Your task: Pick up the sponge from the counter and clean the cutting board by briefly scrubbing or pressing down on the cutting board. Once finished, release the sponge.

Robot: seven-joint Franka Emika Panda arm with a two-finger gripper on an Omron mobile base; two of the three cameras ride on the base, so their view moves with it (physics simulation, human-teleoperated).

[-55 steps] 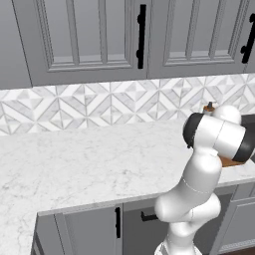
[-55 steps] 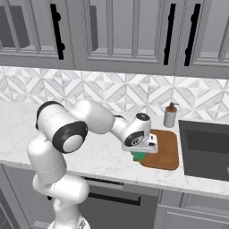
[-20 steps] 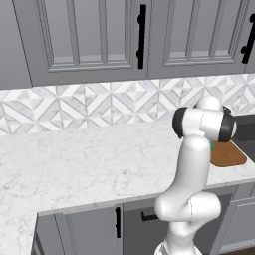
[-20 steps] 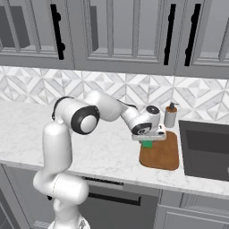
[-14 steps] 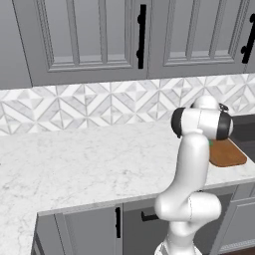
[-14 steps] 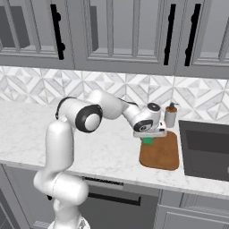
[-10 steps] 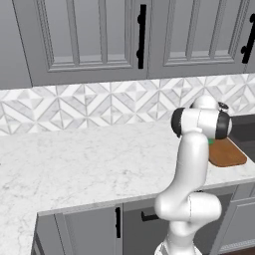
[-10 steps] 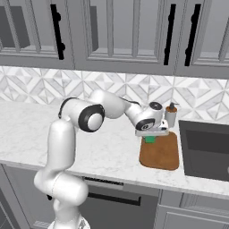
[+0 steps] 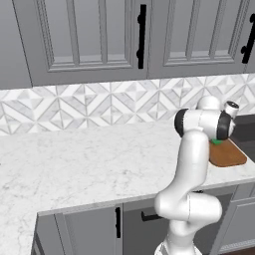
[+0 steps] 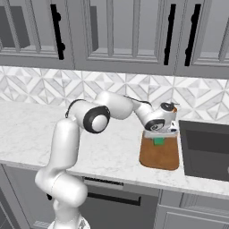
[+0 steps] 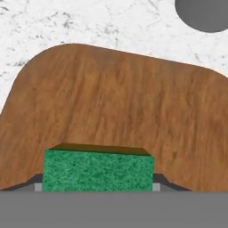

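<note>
Counts: 1 sponge (image 11: 98, 171), green; 1 cutting board (image 10: 160, 154), brown wood; 1 marble counter (image 9: 84, 164); 1 dark sink basin (image 10: 205, 149); 3 black cabinet handles up top (image 10: 169, 34); 1 soap bottle (image 10: 173, 109) behind the arm

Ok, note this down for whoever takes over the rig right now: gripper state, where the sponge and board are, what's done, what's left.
Gripper: shut on the sponge, held over the cutting board.
Cutting board: flat on the counter, beside the dark sink.
Done: sponge picked up and brought to the board.
Contact between sponge and board cannot be told from these views.
Left: press or scrub briefly, then release the sponge.
</note>
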